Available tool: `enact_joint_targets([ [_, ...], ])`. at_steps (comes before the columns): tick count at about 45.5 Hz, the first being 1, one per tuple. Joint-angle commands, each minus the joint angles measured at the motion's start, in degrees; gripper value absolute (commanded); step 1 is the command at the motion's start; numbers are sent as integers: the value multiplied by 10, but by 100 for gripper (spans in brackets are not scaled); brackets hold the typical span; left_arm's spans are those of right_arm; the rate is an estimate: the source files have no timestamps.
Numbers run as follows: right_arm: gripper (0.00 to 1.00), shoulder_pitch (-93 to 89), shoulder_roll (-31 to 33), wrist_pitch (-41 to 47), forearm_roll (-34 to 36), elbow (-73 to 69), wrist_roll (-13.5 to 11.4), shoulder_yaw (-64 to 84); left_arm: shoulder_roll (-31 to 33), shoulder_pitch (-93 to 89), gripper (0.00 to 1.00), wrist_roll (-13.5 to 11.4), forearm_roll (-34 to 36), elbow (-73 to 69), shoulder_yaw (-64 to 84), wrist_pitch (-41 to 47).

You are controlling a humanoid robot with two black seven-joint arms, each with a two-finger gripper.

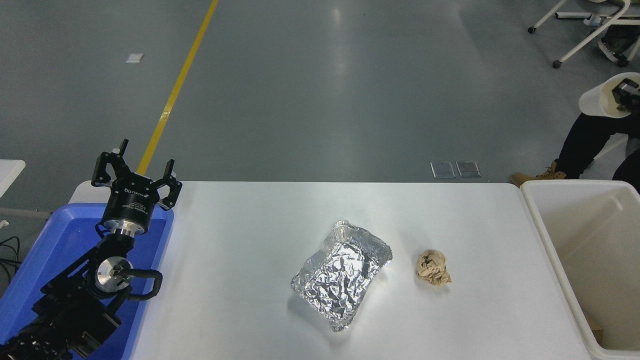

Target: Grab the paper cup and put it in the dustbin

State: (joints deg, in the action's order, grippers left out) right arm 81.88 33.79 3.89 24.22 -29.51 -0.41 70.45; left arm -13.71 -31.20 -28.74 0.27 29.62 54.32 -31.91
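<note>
The white paper cup (600, 99) hangs high at the far right edge, tilted, with its cream inside facing right. My right gripper (626, 96) is almost out of the picture; only its black fingertips show, shut on the cup's rim, one inside the mouth. The cup is up beyond the far end of the off-white dustbin (539, 220), which stands at the table's right end. My left gripper (134, 175) is parked open at the lower left, above the blue bin (55, 235).
A crinkled silver foil tray (342, 272) lies mid-table with a crumpled brown paper ball (433, 267) to its right. A person's dark trouser leg (582, 140) and tan boot (537, 176) are behind the dustbin. A chair base (575, 45) stands at the top right.
</note>
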Motion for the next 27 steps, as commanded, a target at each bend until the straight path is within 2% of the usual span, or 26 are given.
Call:
enact_joint_targets([
  [1, 0, -140, 17, -83, 64, 69, -9, -73, 0, 0, 98, 0, 0, 0, 0, 0],
  [16, 0, -349, 12, -132, 64, 133, -8, -317, 0, 1, 98, 0, 0, 0, 1, 0],
  [27, 0, -417, -28, -157, 58, 133, -7, -403, 0, 1, 98, 0, 0, 0, 1, 0],
])
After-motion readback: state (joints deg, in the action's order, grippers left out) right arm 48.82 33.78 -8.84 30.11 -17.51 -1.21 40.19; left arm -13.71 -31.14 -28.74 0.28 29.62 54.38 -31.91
